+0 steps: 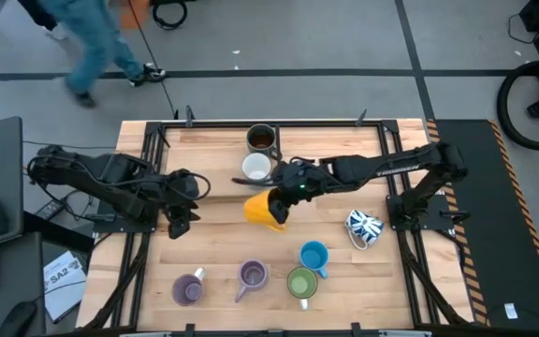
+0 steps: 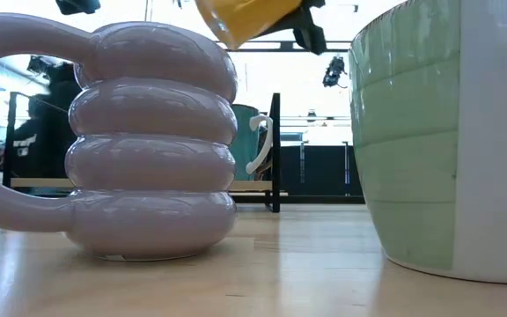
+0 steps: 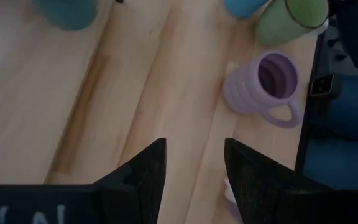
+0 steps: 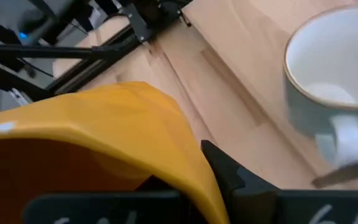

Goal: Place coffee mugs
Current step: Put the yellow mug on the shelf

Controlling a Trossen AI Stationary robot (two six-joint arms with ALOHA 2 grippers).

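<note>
My right gripper is shut on the orange mug and holds it above the table's middle; the low view shows that mug lifted clear. My left gripper hangs open over bare wood at the left, fingers apart, nothing between them. A dark grey mug and a white mug stand at the far middle. A white mug with blue pattern lies at the right. Blue, green and two purple mugs stand near the front edge. My right gripper holds the orange mug by its wall at the rim. One finger lies against the outside of the wall; the mug hides the other. The fingers slant down from the table's right side. The mug hangs tilted, clear of the table.
The white mug stands just beyond the held mug. A ribbed purple mug and the green mug fill the low view's foreground. Dark frame rails border the table's sides. A person walks on the floor beyond the far edge.
</note>
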